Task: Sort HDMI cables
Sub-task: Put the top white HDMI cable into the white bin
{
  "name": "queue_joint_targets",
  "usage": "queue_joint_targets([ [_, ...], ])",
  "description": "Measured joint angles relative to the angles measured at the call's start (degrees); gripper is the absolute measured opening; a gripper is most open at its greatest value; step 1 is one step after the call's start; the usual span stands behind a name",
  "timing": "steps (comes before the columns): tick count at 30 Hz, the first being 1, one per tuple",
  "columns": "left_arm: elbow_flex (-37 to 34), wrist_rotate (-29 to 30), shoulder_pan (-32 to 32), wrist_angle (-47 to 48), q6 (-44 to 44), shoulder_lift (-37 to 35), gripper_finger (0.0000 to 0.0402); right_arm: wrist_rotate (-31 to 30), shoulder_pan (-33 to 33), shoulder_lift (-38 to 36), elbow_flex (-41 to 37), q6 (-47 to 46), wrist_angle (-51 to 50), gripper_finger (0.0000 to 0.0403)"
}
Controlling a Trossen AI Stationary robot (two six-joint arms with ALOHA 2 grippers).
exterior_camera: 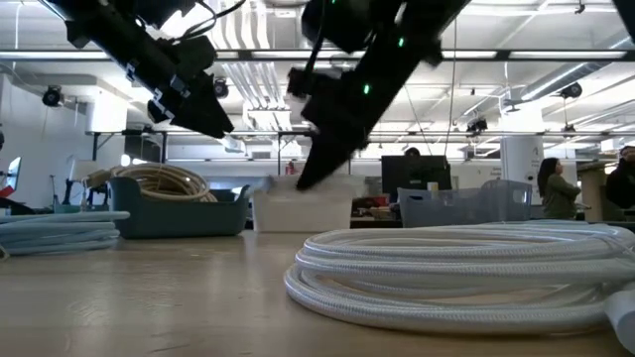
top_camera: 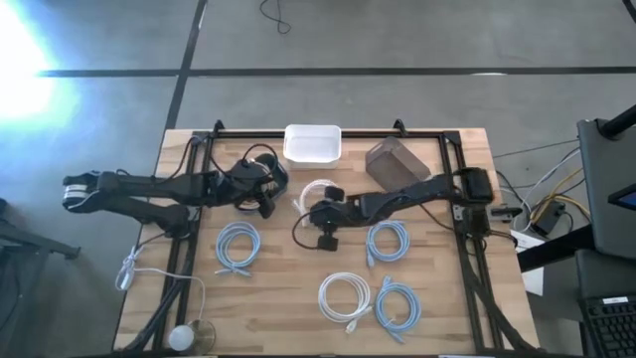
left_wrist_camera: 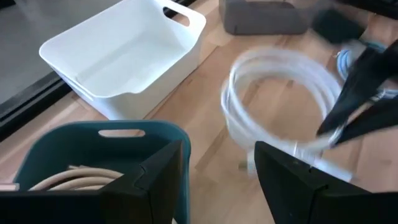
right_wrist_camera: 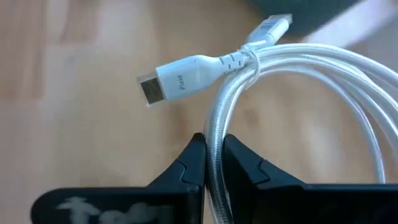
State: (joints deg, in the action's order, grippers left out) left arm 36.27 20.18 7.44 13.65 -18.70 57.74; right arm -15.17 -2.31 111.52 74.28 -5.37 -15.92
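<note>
Carrying the white HDMI cable coil [top_camera: 316, 191] to the white bin [top_camera: 313, 143] looks like the step in hand. From above, the right gripper [top_camera: 320, 211] holds it mid-tabletop, just short of that bin. Three light blue coils [top_camera: 238, 247] and a second white coil [top_camera: 344, 296] lie nearer the front edge. The left gripper [top_camera: 266, 191] waits over the teal bin [top_camera: 260, 167].

At table height, the right gripper [exterior_camera: 316, 171] hangs clear above the wood, but lifting higher seems needed.

The left wrist shows its own fingers [left_wrist_camera: 163, 180] parted and empty above tan cable in the teal bin [left_wrist_camera: 99, 140], with the white bin [left_wrist_camera: 124, 56] empty beside it.

The right wrist shows the fingers [right_wrist_camera: 186, 165] pinched on only a few strands. Move gently; the dangling connector [right_wrist_camera: 183, 76] could catch the bin rim.
</note>
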Motion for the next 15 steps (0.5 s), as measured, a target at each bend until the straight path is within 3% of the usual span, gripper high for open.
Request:
queue_joint_targets([
  [8,0.0,0.0,0.0,-0.3,-2.9,3.4,0.0204,-23.7,-0.3,-8.7,0.0,2.9,0.4,0.0029],
  [12,0.0,0.0,0.0,-0.6,-3.0,4.7,0.0204,-28.9,2.9,-10.0,0.0,4.8,2.1,0.0029],
  [15,0.0,-1.4,0.0,-0.6,-3.0,5.4,0.0204,-28.3,6.0,-9.6,-0.1,5.7,7.3,0.0029],
])
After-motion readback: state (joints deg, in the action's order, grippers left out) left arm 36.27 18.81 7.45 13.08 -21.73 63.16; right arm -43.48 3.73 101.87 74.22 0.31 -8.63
